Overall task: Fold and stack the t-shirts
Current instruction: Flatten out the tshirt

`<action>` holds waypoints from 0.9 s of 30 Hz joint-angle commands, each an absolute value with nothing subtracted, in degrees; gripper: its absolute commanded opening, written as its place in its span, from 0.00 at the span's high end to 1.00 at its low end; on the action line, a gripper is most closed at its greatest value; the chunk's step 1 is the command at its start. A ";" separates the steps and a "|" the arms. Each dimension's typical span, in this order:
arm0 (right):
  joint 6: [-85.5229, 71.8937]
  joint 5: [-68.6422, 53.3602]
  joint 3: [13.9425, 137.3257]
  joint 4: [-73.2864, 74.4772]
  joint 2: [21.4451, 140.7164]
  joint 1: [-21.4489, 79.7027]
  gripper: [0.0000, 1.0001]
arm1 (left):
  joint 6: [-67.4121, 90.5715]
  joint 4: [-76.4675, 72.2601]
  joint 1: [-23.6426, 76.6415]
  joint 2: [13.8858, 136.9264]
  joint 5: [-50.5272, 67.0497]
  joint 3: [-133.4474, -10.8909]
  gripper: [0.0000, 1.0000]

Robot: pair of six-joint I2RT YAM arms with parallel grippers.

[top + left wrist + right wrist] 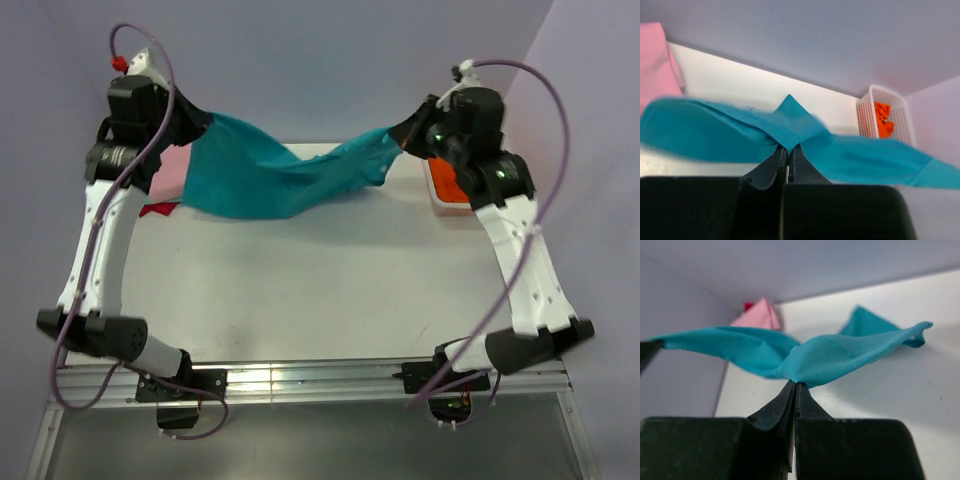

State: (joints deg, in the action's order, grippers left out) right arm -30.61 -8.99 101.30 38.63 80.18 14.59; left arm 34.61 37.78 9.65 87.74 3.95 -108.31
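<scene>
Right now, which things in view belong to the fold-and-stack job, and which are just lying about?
Belongs to the job:
- teal t-shirt, stretched between the shut left gripper and the shut right gripper
- pink t-shirt
- red t-shirt, only a sliver showing
- orange t-shirt

Just lying about:
- white mesh basket, holding the orange one
- table

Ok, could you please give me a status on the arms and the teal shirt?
Left gripper and right gripper both shut on the teal shirt. Shirt stretched between them, sagging mid-span. Pink shirt and basket off to the sides.
</scene>
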 commanded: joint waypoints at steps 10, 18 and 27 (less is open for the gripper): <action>-28.65 -2.47 95.27 51.93 44.84 14.41 1.00 | 35.16 45.42 9.93 46.85 10.90 -86.57 1.00; -25.32 1.30 98.53 54.77 44.47 14.41 1.00 | 34.10 50.10 9.93 47.80 2.03 -92.54 1.00; -27.07 3.69 97.29 42.74 57.98 14.41 1.00 | 33.14 38.35 9.84 66.93 -3.69 -98.51 1.00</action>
